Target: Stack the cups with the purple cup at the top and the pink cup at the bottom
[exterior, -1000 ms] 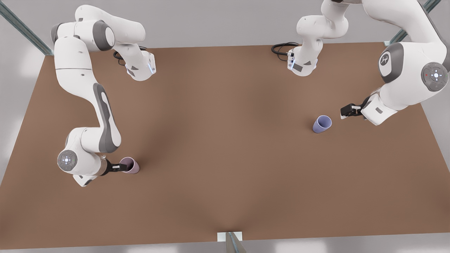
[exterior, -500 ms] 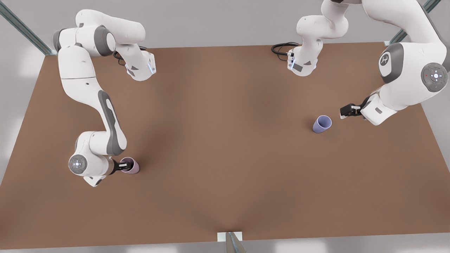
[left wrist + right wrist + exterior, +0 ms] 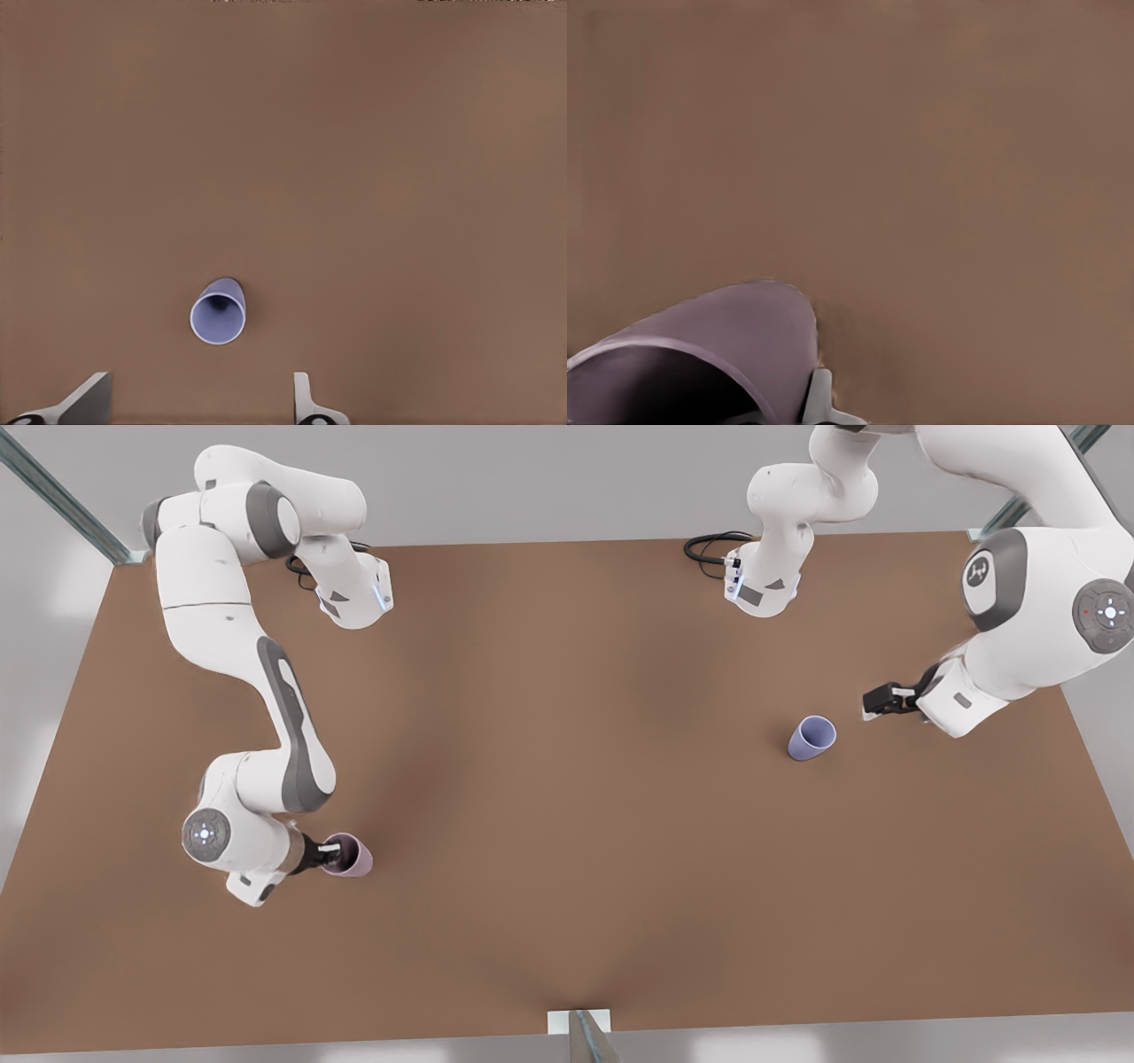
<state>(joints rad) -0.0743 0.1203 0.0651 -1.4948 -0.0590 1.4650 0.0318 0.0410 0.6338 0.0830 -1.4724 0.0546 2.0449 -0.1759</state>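
The pink cup (image 3: 356, 860) is near the front view's left. My right gripper (image 3: 331, 854) is shut on its rim. In the right wrist view the pink cup (image 3: 726, 328) is close up, with one finger (image 3: 819, 397) pressed against the outside of its wall. The purple cup (image 3: 811, 738) stands upright on the brown table (image 3: 567, 779) toward the front view's right. My left gripper (image 3: 875, 707) hovers open beside it, a short gap away. In the left wrist view the purple cup (image 3: 218, 312) lies ahead of the spread fingers (image 3: 301, 394), not between them.
Both arm bases stand at the table's far edge, with a black cable (image 3: 709, 545) by the one on the front view's right. A metal post (image 3: 580, 1032) rises at the middle of the near edge. Bare tabletop lies between the two cups.
My right gripper has carried the pink cup a little toward the front view's right and the near edge. The left gripper shifted slightly away from the purple cup, which has not moved.
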